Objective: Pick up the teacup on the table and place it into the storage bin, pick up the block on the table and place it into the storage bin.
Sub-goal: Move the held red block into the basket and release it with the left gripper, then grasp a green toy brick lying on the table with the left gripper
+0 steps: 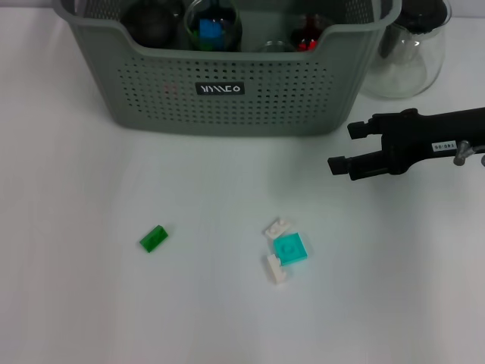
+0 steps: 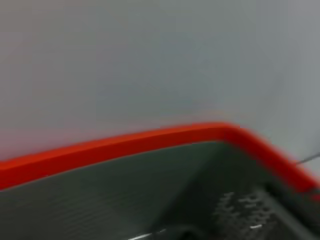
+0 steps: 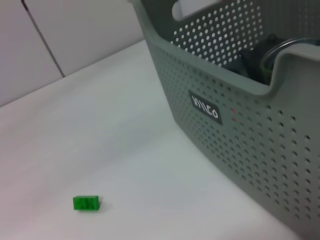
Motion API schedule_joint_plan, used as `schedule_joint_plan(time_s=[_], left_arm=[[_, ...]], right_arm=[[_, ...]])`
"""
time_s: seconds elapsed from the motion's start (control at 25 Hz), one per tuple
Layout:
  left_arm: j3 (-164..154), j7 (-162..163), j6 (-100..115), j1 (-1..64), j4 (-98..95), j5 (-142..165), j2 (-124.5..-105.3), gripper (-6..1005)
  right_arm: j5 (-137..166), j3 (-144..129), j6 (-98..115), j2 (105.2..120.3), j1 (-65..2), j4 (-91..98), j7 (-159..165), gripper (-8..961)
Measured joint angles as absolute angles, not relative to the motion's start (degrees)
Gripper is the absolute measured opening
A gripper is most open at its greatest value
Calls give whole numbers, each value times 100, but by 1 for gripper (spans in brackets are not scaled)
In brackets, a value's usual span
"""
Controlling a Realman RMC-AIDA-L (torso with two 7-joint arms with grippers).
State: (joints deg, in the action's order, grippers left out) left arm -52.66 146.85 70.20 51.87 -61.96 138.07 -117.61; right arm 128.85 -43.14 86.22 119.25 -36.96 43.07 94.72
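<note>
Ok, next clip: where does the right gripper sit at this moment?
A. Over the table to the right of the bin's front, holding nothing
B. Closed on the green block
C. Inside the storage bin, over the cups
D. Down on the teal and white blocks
A: in the head view the right gripper hangs open and empty beside the storage bin, apart from the green block and the teal block.

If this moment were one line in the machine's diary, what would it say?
right tool: open, empty, beside grey-green perforated plastic bin | small green block: on table | left tool: out of view
</note>
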Motion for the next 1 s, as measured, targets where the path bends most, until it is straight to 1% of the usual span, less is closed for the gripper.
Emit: schedule_joint_plan(time_s=[0.12,0.2,0.4,0.6,0.64,0.72,0.84,1.0], left_arm=[[-5264,14825,6471,5542,-5455,14424,-11753,786],[-5266,14861,6194,5703,-5134,14740,-11787,792],[-5372,14858,5940,5757,-5103,15002,-11900,806],[-5400,14858,6021,5673,-5328,15005,-11892,819],[-5385,14851,6102,5622,-5468,14990,-11891,822],[-5359,14810,6358,5453,-5903,14891,-11907,869],[-5342,14563,7022,4950,-7017,14412,-11978,939],[-5118,13541,8614,4114,-8939,13392,-12223,937]], right_arm=[[12884,-4291,8604,11933,-3700,4291,9474,940],[12884,-4289,8593,11935,-3718,4250,9474,940],[12884,-4285,8582,11927,-3749,4200,9475,940],[12884,-4281,8578,11930,-3768,4193,9437,940],[12884,-4280,8573,11933,-3768,4188,9427,940],[12885,-4281,8566,11934,-3771,4184,9420,940],[12885,-4280,8561,11935,-3771,4181,9417,940],[12885,-4279,8561,11936,-3765,4182,9410,940]])
